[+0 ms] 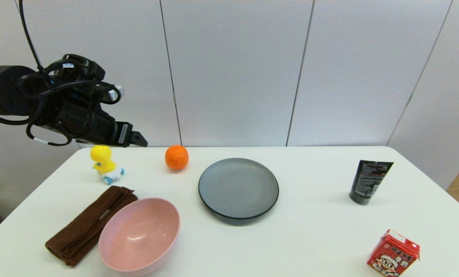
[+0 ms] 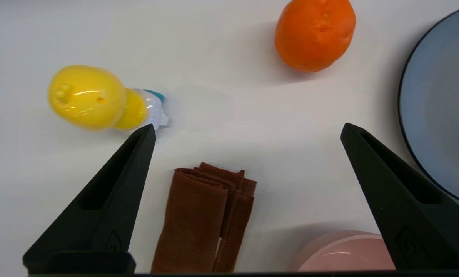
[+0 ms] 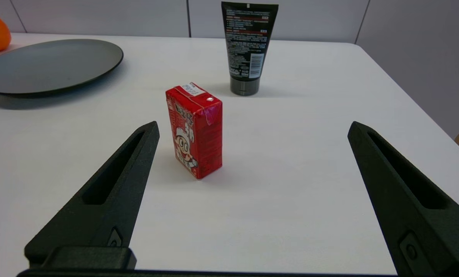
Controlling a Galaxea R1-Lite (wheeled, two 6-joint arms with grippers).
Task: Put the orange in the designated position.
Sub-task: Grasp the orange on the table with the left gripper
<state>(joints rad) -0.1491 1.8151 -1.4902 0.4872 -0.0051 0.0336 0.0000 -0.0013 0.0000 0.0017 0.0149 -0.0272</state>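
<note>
The left pincer hangs in the air above the counter's far left corner, its two black fingers spread wide with nothing between them. That wide gape suits a round fruit, and the height keeps it clear of the clutter beneath. From its wrist view it looks down at a slant on the yellow toy duck and the folded brown cloth, with the rim of the pink bowl just showing.

The orange sits on the bare counter close to the far edge, between the duck and the dark grey plate, near both but touching neither. It is free to be taken from above, though the plate's rim on one side leaves less room for a finger there.

The designated position carries no mark that I can see; a bare patch of counter is all it would be, and much of the middle and right is open.

The right pincer waits low by the near right corner, likewise wide open and empty, facing the red drink carton with the black tube standing beyond it. I judge it idle.
</note>
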